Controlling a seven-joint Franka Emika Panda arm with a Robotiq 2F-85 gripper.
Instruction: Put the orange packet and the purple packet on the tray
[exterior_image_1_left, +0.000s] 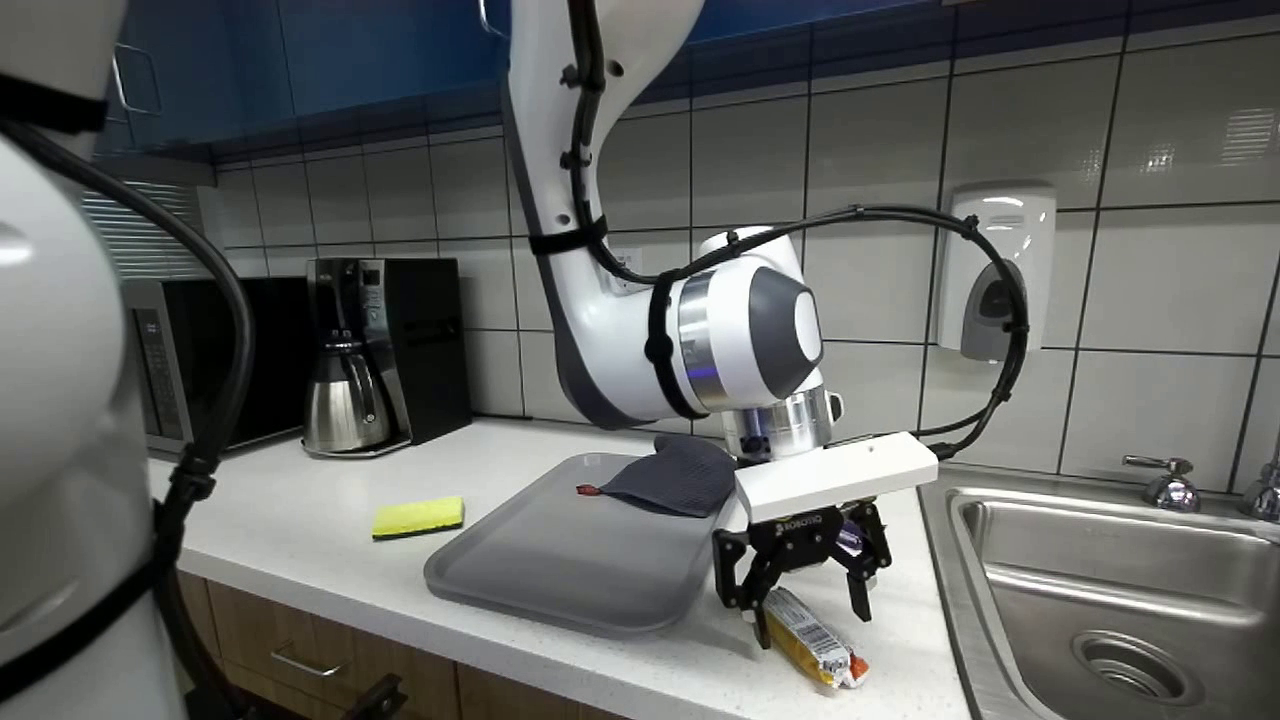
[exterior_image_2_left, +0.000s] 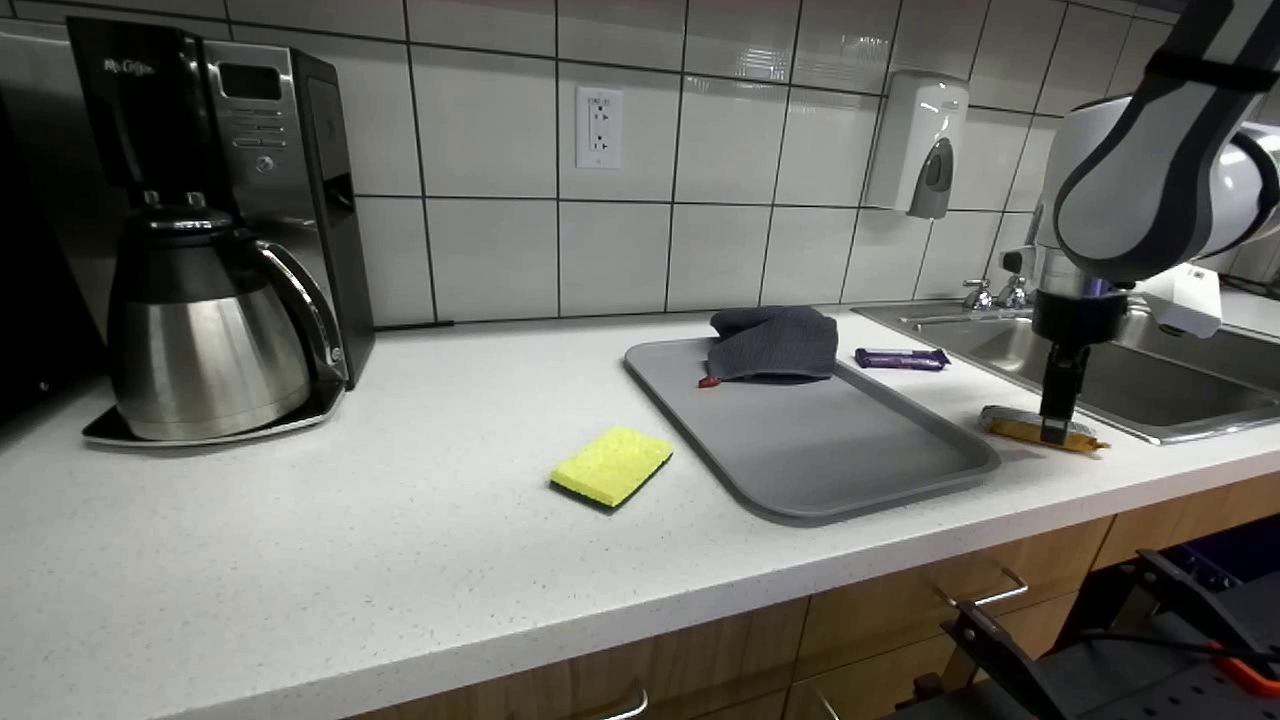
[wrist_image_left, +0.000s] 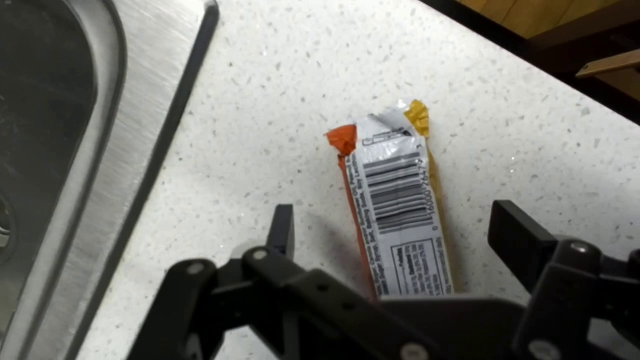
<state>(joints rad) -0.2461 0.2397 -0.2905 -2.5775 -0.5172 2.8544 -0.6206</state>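
Observation:
The orange packet lies on the counter between tray and sink, white barcode side up, in both exterior views (exterior_image_1_left: 812, 637) (exterior_image_2_left: 1022, 429) and the wrist view (wrist_image_left: 400, 200). My gripper (exterior_image_1_left: 813, 622) is open and low over it; it also shows edge-on in an exterior view (exterior_image_2_left: 1057, 432). In the wrist view the fingers (wrist_image_left: 393, 217) stand apart on either side of the packet, with gaps to both. The purple packet (exterior_image_2_left: 902, 359) lies on the counter beyond the tray, near the sink; only a bit of purple shows behind the gripper (exterior_image_1_left: 850, 538). The grey tray (exterior_image_1_left: 570, 570) (exterior_image_2_left: 830, 450) holds neither packet.
A dark grey-blue cloth lump (exterior_image_1_left: 685, 475) (exterior_image_2_left: 775, 345) with a red tag lies on the tray's far end. A yellow-green sponge (exterior_image_1_left: 418, 517) (exterior_image_2_left: 612, 467) lies beside the tray. The metal sink (exterior_image_1_left: 965, 580) (wrist_image_left: 135, 100) borders the packets' side. A coffee maker (exterior_image_2_left: 215, 300) stands farther along.

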